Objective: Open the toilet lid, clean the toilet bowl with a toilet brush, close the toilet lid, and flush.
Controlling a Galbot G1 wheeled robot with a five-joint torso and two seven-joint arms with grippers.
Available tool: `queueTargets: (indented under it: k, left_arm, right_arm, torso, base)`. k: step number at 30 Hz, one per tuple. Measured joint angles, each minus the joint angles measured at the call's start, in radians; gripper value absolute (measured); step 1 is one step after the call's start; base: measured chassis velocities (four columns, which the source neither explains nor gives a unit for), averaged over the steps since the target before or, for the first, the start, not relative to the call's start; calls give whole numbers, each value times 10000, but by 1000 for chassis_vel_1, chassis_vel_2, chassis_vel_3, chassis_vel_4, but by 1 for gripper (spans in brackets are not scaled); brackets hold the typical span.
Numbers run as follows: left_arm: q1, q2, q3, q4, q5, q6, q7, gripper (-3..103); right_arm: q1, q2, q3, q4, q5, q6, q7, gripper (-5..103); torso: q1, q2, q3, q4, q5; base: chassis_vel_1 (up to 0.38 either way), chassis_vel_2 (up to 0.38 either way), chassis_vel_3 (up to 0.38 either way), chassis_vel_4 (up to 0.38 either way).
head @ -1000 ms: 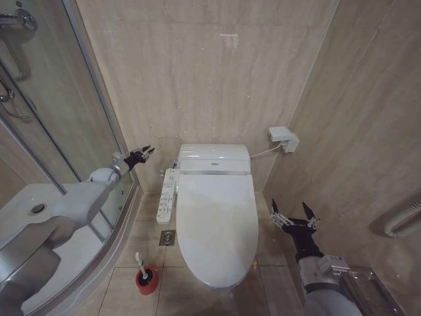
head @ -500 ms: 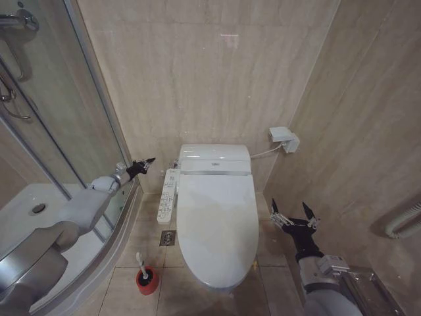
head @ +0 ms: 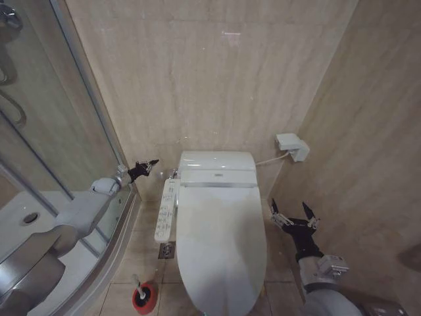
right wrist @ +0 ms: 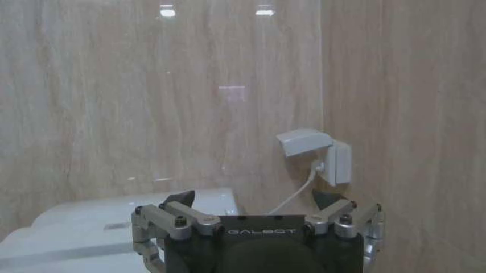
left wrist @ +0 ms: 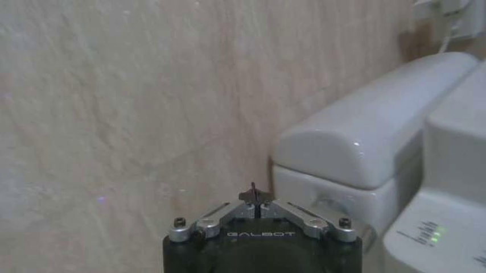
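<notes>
Our left pincer (head: 150, 163) was clenched beside the tank; our right pincer (head: 294, 215), marked GALBOT, stood released just right of the shut toilet lid (head: 220, 247). Toilet brush (head: 140, 289) sat on the floor, well below the left pincer.

Left arm extended forward and up — left claw (head: 146, 166) at full reach, fingers pressed together to a point, holding nothing. Right arm low at the robot's right side, wrist raised — right claw (head: 293, 215) pointing forward, fingers spread wide, holding nothing.
</notes>
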Motion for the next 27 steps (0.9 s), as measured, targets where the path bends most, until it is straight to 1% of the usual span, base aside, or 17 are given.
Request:
queueTargets:
  k: [1,2,3,4,5,8,9,11,14,17,20,27]
  left_arm:
    - [0,0,0,0,0,0,0,0]
    - [116,52,3,-82,-51,-20,245,0]
    - [267,102,3,-203,-65,-43,513,0]
    - [388,138,2,-330,-69,-56,657,0]
    - [388,138,2,-330,-69,-56,657,0]
    - [527,91,-2,-290,34,-169,962,0]
    - [527,91,-2,-290,34,-169,962,0]
    - [512,-71,6,61,151,-257,1122,0]
    - [491,-210,-6,253,199,-285,1156,0]
    - [585,-475,-220,409,234,-289,1139,0]
    - [645,-600,-374,466,318,-297,1130,0]
    - [640,-652,-402,602,365,-297,1118,0]
  right_arm:
    - [0,0,0,0,0,0,0,100]
    - [0,0,0,0,0,0,0,100]
    - [-2,0,0,0,-1,0,0,100]
    - [-3,0,0,0,0,0,0,100]
    - [-3,0,0,0,0,0,0,100]
    - [-6,0,0,0,0,0,0,100]
    - [-6,0,0,0,0,0,0,100]
    - [-8,0,0,0,0,0,0,100]
    - [-6,0,0,0,0,0,0,100]
    - [-5,0,0,0,0,0,0,100]
    - [-5,0,0,0,0,0,0,100]
    - [-5,0,0,0,0,0,0,100]
  torso:
    - [0,0,0,0,0]
    - [-3,0,-1,4,9]
    - [-6,0,-1,6,8]
    - [-9,1,-3,1,-1]
    - [-9,1,-3,1,-1]
    - [-15,5,-7,1,9]
    - [-15,5,-7,1,9]
    - [-15,5,-6,2,3]
    - [-13,5,-6,3,5]
    - [-8,3,-3,0,4]
    - [-8,3,-3,-2,5]
    - [-9,3,-3,4,4]
  base:
    - [-86,54,5,-49]
    - [-54,54,24,-17]
    - [0,0,0,0]
    - [13,-78,-26,45]
    - [13,-78,-26,45]
    - [58,-67,-32,68]
    - [58,-62,-44,86]
    - [0,0,0,0]
    - [0,0,0,0]
    - [0,0,0,0]
    - [0,0,0,0]
    - [0,0,0,0]
